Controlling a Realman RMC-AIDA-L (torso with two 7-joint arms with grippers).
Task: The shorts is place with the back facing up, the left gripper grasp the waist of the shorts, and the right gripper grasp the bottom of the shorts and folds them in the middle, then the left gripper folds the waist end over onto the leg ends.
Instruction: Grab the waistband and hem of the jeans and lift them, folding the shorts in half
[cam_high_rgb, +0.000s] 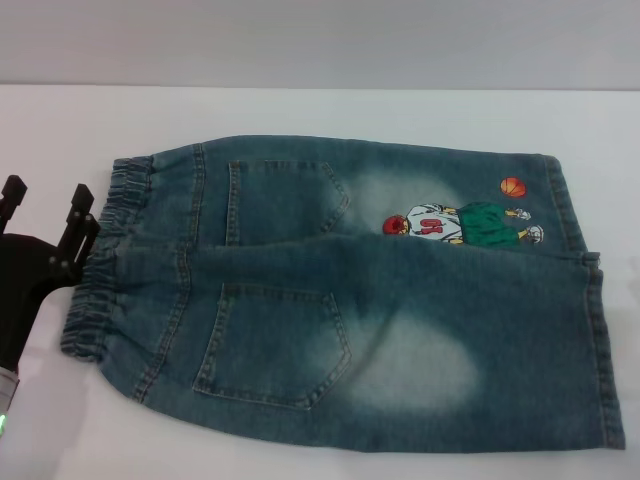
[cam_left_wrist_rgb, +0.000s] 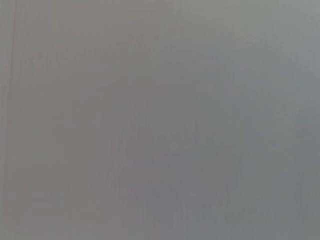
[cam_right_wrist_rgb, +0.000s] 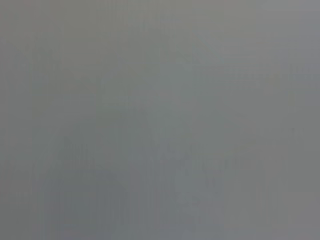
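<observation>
Zero of the two folds made, judging by the lie of the cloth. Seen from the head view: the shorts (cam_high_rgb: 340, 300) spread flat on the white table (cam_high_rgb: 300, 110), back up, with only the near back pocket (cam_high_rgb: 275, 340) showing in full and the two legs side by side, the near leg overlapping the far one a little along the middle seam. Waist (cam_high_rgb: 105, 260) puckered at the robot's left end, leg ends (cam_high_rgb: 610, 360) straight at the right end, the far leg bearing the cartoon print (cam_high_rgb: 455, 222) with its orange ball (cam_high_rgb: 512, 186) just beside the hem. At the left edge, the left gripper (cam_high_rgb: 46, 195), claw spread wide and pinching nothing, fingertips just beside the waist, though impossible to say whether touching the ruffle. No sign of the right gripper in the head view, and nothing but blank surface from either wrist view, so no telling its place or the set of its claw. Likely in hand: the approach of the left claw to the waist, first grasp not yet taken. Left to do, then: close on the waist at the left, take hold of the leg ends at the right, fold along the middle, laying one leg over the other, and afterwards carry the waist end over onto the leg ends. Worth watching: thick gathered elastic, probably bulky to pinch, and stiff denim apt to spring back from a crease.
</observation>
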